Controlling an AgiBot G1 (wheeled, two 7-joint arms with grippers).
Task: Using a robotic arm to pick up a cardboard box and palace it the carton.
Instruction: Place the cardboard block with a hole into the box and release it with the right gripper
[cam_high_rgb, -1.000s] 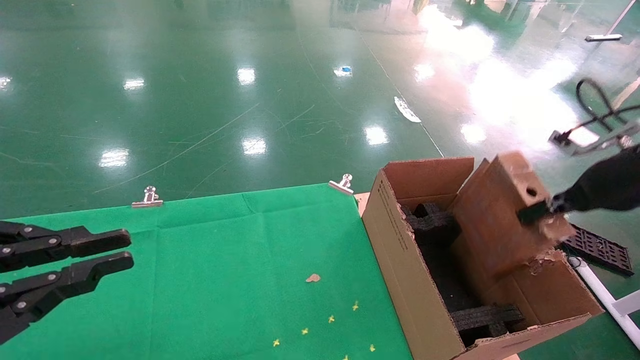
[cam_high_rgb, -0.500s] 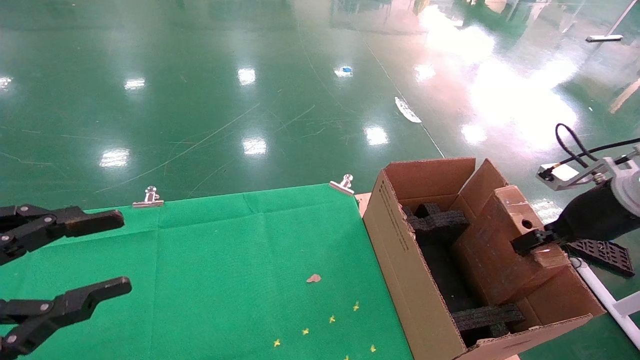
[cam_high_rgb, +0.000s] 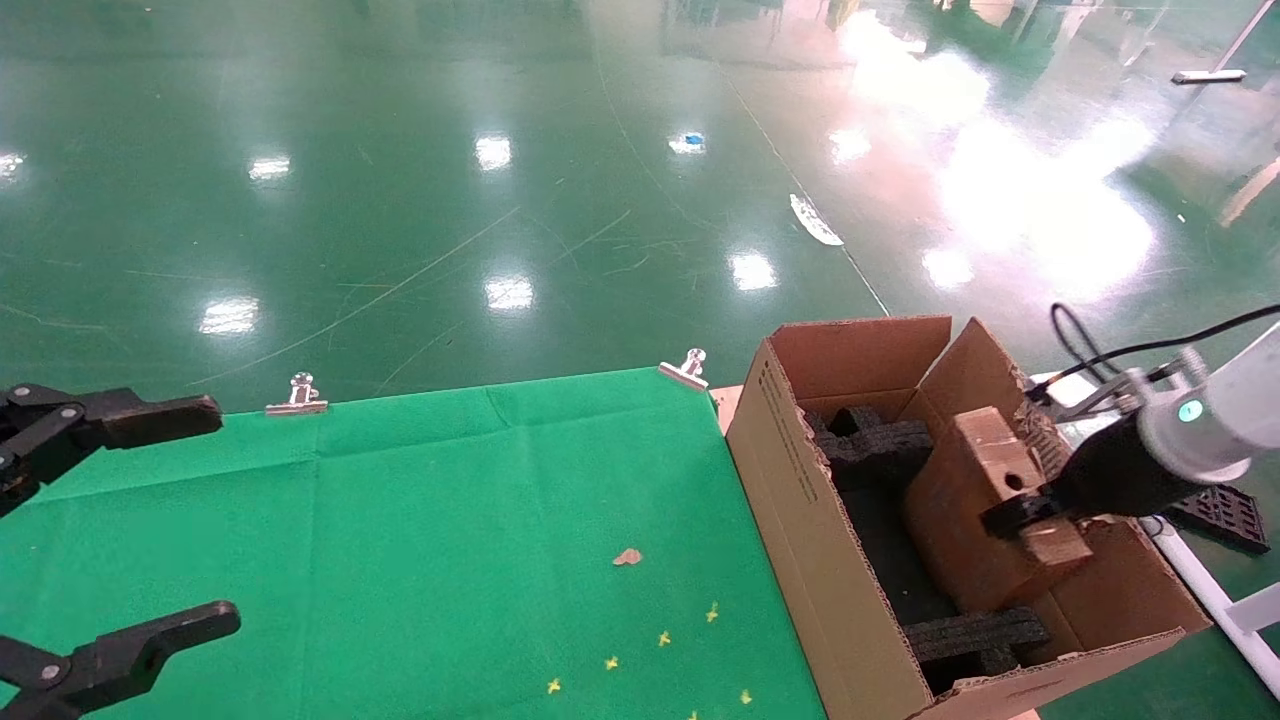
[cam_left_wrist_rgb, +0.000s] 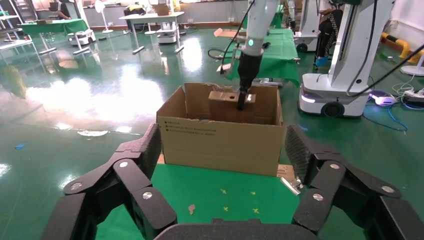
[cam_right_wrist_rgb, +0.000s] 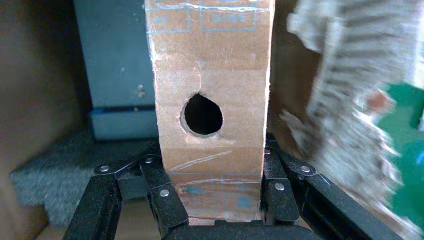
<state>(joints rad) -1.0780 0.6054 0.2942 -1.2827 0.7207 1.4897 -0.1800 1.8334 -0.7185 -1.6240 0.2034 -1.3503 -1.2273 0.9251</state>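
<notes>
Covering the lower left of the scene, the tabletop (cam_high_rgb: 420, 520) is draped in green cloth, and the carton (cam_high_rgb: 800, 520) stands at its right edge, near the far right corner, with flaps open and ragged. Black printed lines are seen on the carton's side, but they cannot be read. Inside it, black foam blocks (cam_high_rgb: 975, 635) are set at the near and far ends.

The robotic arm (cam_high_rgb: 1215, 415) is reached in over the carton's right side, and its right claw (cam_high_rgb: 1030, 520) is clamped on the cardboard box (cam_high_rgb: 975, 510), which is held tilted and partly lowered between the foam blocks. In the right wrist view the fingers (cam_right_wrist_rgb: 167, 200) are pressed on the box's two broad sides just below the round hole (cam_right_wrist_rgb: 201, 115). Faint blue printed frames show on the box; nothing legible.

The box is judged light and stiff, though its glossy tape wrap may be slippery, so a firm grip on the broad sides suits it.

The left claw (cam_high_rgb: 130, 535) is held wide apart over the left edge, empty.
</notes>
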